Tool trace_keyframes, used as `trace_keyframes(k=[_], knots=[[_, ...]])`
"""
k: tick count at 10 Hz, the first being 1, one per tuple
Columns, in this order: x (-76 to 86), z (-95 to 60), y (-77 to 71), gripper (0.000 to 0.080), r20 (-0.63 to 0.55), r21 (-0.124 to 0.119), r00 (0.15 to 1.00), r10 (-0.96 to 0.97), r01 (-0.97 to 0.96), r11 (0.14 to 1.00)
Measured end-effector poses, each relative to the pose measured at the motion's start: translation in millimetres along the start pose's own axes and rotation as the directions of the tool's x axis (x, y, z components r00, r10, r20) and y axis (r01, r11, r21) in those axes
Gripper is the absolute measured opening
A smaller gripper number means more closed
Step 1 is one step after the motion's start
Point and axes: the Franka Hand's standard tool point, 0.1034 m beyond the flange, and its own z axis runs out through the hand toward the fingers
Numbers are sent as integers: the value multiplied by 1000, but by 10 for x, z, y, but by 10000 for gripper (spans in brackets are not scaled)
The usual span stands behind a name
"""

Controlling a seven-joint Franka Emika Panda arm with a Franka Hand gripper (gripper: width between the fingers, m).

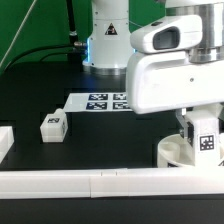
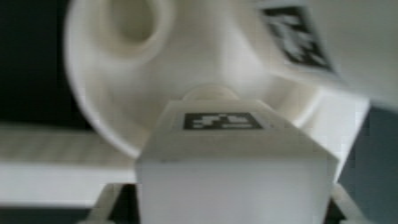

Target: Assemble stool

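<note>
Gripper [image 1: 203, 124] pinching leg [image 1: 207, 142] upright on seat [image 1: 171, 152], 4 o'clock, likely for socket alignment | spare leg [image 1: 52, 125] 9 o'clock, untouched

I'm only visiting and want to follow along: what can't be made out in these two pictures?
1. Claw: in the exterior view, its tips are partly hidden by its own white body and the leg. Still, it is shut on the leg.
2. Seat drum: in the exterior view it is largely covered by the claw and leg. In the wrist view it is blurred and cut off by the edges.
3. White block: the exterior view's left edge cuts it off, so it is unidentifiable.
</note>
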Motion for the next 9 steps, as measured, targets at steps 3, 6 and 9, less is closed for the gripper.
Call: trace_keyframes(k=[3, 6, 9], knots=[[18, -17, 52, 337, 30, 59, 933, 357, -359, 932], [19, -22, 59, 337, 36, 52, 869, 494, -495, 867], [-18, -11, 31, 337, 61, 42, 666, 743, -746, 665]])
